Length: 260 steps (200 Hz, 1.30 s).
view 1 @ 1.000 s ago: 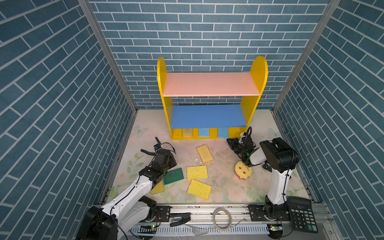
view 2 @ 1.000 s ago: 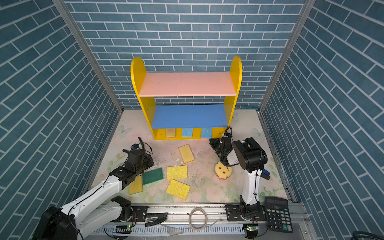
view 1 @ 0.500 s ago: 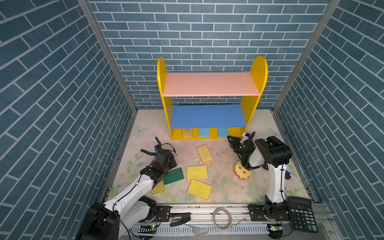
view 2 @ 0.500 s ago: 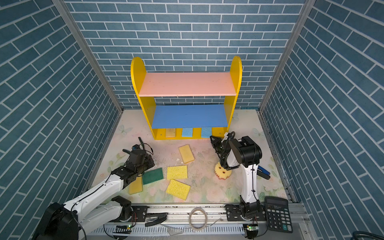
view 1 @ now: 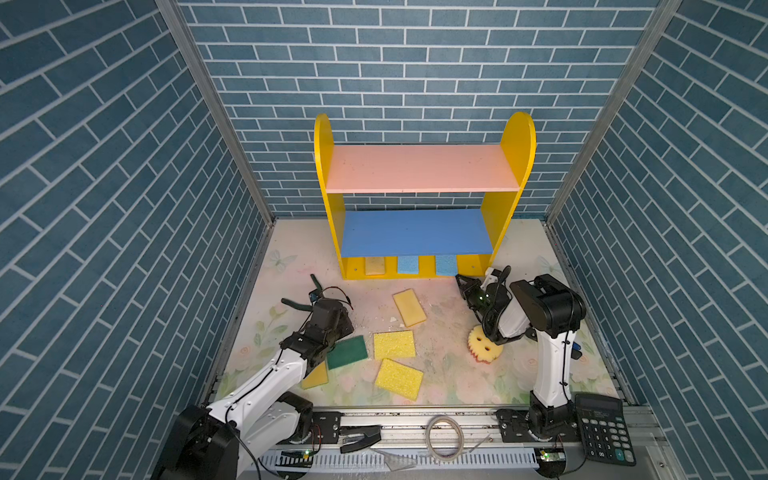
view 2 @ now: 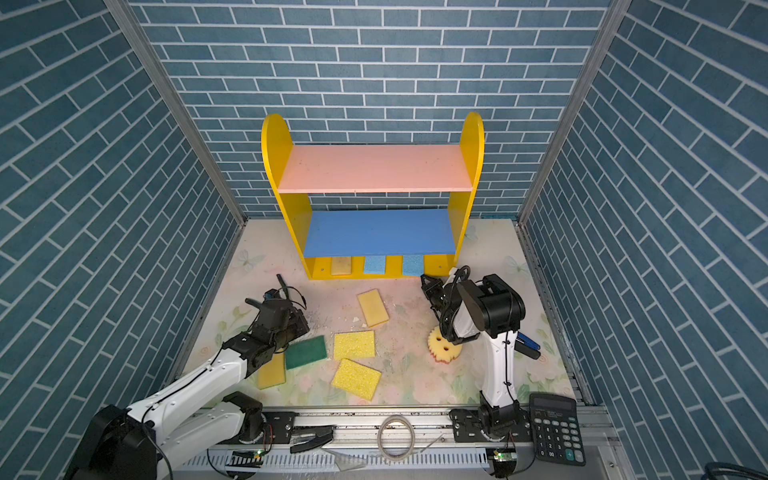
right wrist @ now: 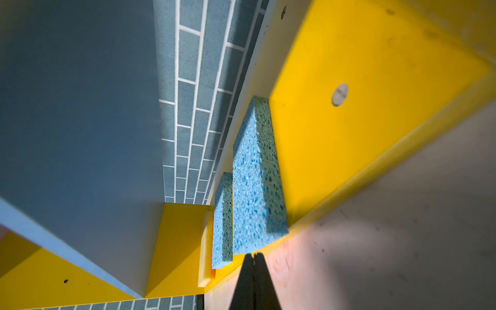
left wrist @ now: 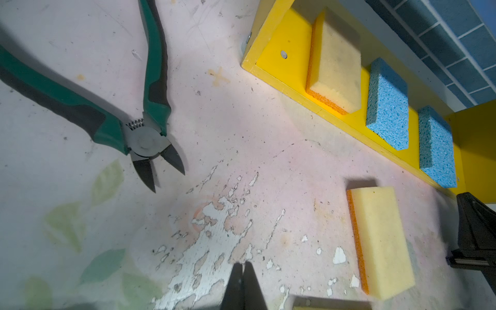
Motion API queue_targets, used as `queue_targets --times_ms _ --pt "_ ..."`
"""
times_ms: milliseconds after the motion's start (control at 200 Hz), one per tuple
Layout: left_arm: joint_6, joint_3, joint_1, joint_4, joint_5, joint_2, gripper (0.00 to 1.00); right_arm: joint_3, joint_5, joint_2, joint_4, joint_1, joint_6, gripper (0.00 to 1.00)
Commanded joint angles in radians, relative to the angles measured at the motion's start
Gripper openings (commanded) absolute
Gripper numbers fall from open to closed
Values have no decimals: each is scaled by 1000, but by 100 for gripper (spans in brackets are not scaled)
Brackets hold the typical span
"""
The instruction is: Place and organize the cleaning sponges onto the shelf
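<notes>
I am holding my left gripper clenched on nothing, low over the mat, between the cutters and a pale sponge. My right gripper is likewise pinched shut and empty. It is pointing at the right end of the shelf, at base level, just beside the nearer blue sponge.

Three sponges are sitting in a row on the yellow base: a tan sponge, then the far blue sponge, then the nearer blue one. The pink and blue boards are carrying nothing.

Six more are lying loose on the mat. The pale sponge is lying nearest the shelf. Two yellow sponges are resting mid-mat with the green sponge beside them. An orange-yellow sponge is peeking out from under my left arm, and the smiley sponge is sitting partly under my right arm.

By my count I am roughly a third of the way through, with every remaining pick yet to be made.
</notes>
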Motion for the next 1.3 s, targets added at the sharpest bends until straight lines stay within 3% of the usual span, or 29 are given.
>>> queue_targets --times_ms 0,515,885,1295 --pt "9 -1 3 -13 -5 0 5 -65 3 65 -211 8 -42 0" --pt "14 10 2 -3 -5 29 5 41 23 -31 -466 9 -123 0" --pt "20 1 2 -2 -7 36 6 86 30 31 -452 11 -141 0" --pt "15 -5 3 16 -1 54 6 94 147 59 -429 62 -123 0"
